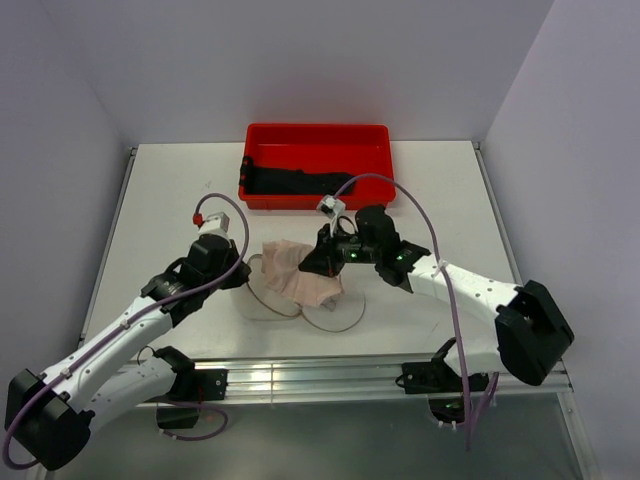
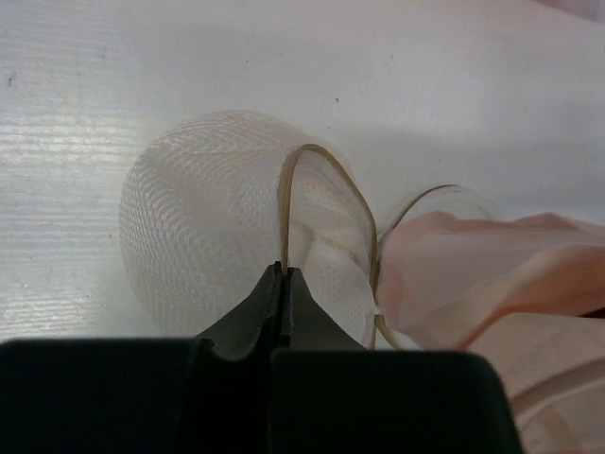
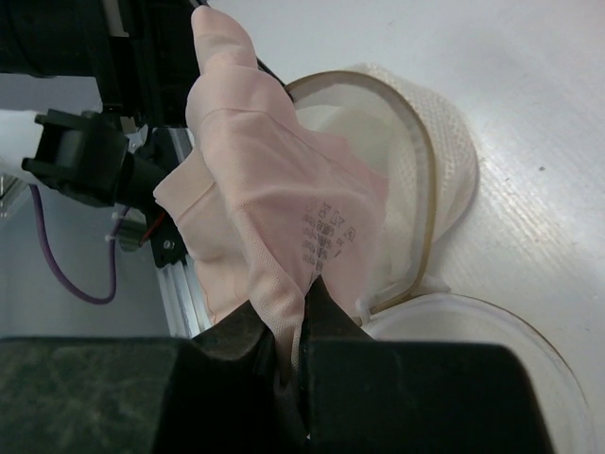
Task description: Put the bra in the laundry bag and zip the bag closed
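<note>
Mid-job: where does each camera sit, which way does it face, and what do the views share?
Top external: above, behind the bases, looking down on the table; both arms show.
Left wrist: on the left arm, looking along the left claw, shut on the laundry bag's rim.
Right wrist: on the right arm, looking past the right claw, shut on the bra.
Shared: all three show bra and bag.

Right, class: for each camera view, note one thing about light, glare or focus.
Top view: even light, with glare on the metal rail. Left wrist view: the table is washed out, the mesh bag sharp. Right wrist view: the bra is sharp, the right gripper a dark, featureless mass.
</note>
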Tool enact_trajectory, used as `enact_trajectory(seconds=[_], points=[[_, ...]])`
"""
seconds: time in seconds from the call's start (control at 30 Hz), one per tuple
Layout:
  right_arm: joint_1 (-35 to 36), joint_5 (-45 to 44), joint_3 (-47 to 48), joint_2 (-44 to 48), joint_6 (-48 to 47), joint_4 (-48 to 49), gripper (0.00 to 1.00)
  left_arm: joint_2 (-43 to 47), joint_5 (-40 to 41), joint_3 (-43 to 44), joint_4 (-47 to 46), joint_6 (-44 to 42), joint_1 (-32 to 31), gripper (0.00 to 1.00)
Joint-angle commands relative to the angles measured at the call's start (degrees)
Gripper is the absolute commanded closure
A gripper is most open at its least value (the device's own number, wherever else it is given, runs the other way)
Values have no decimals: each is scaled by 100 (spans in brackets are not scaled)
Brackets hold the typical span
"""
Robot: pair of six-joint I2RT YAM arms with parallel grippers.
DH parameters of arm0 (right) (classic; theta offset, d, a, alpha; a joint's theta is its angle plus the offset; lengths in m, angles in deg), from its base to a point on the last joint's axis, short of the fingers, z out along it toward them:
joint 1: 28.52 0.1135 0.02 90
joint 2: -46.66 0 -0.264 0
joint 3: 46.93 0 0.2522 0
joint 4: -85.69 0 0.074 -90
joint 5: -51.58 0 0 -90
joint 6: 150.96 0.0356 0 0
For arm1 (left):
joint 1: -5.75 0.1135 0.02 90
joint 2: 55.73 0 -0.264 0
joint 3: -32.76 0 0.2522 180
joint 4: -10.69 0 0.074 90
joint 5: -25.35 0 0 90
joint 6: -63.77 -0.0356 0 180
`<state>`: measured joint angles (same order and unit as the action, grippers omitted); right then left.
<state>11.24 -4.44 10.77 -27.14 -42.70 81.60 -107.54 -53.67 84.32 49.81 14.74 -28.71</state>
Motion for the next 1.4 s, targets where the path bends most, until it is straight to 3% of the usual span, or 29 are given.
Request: enact_trajectory(seconds=[0.0,0.6,0.83,1.1,1.27,1.37], points=[[136,241,430,-405,-138,9,100,145,-166,-150,-479,69,18,100],[725,-251,888,-1576,-464,-483,100,831,-351,-449,-1305,131,27,100],[822,-435,1107,-1646,-148,-432,100,550,-1045,-572,-1893,183,18,100],[919,-2183,722,-1305,1073,692,100,479,-1511,-678,-1992,289,18,100],[998,-3615,607,-988,1136,485,100,541,-1511,-660,-1781,289,18,100],[1041,-3644,738,-1109,1223,334,100,523,-1695,-730,-2008,376,18,100]])
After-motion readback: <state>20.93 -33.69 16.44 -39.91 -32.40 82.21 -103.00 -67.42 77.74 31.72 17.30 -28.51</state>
